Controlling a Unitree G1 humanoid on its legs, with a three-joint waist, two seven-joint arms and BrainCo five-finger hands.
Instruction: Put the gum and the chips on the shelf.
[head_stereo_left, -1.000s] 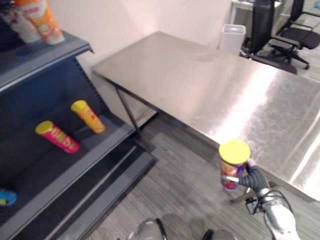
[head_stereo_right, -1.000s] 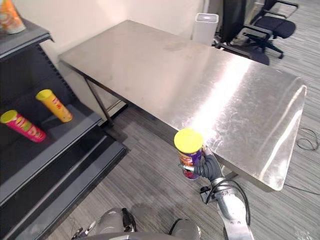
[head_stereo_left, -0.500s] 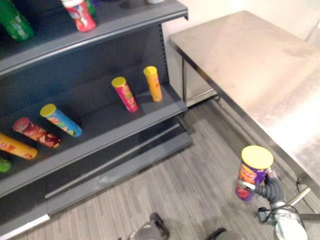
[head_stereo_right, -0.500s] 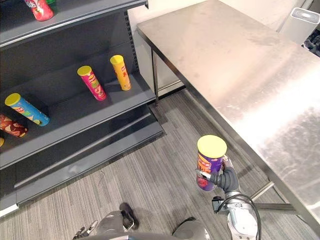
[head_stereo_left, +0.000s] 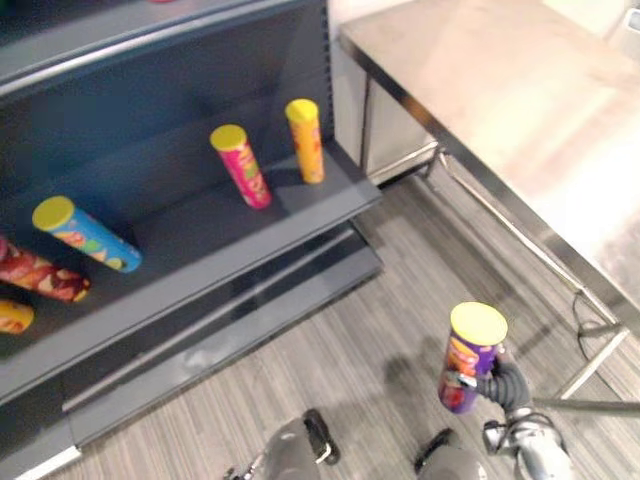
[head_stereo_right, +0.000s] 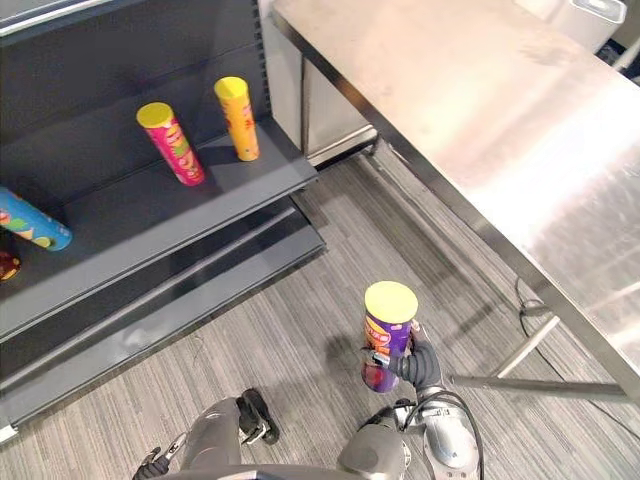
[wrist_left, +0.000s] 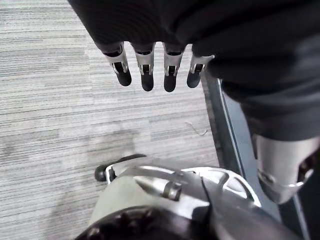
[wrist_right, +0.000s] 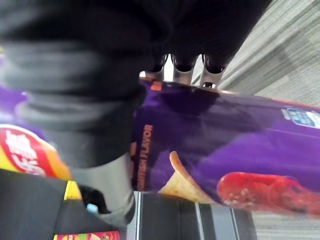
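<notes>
Curling its fingers round the upright purple chips can (head_stereo_right: 387, 328), the right hand (head_stereo_right: 415, 368) is holding it well apart from the shelf (head_stereo_right: 200, 212), so shelving is not yet done. The left hand (wrist_left: 146, 64) is hanging relaxed, empty.

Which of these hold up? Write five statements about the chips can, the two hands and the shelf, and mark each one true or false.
1. The purple cylindrical chips can with a yellow lid is gripped by the right hand. True.
2. That can lies on the dark grey metal shelf. False: it is held upright over the grey striped floor, apart from the shelf.
3. The left hand holds a pack of gum. False: its fingers are straight and hold nothing.
4. A pink can and an orange can, both with yellow lids, rest side by side on the shelf. True.
5. A blue can sits on the steel table. False: it lies on the shelf.
</notes>
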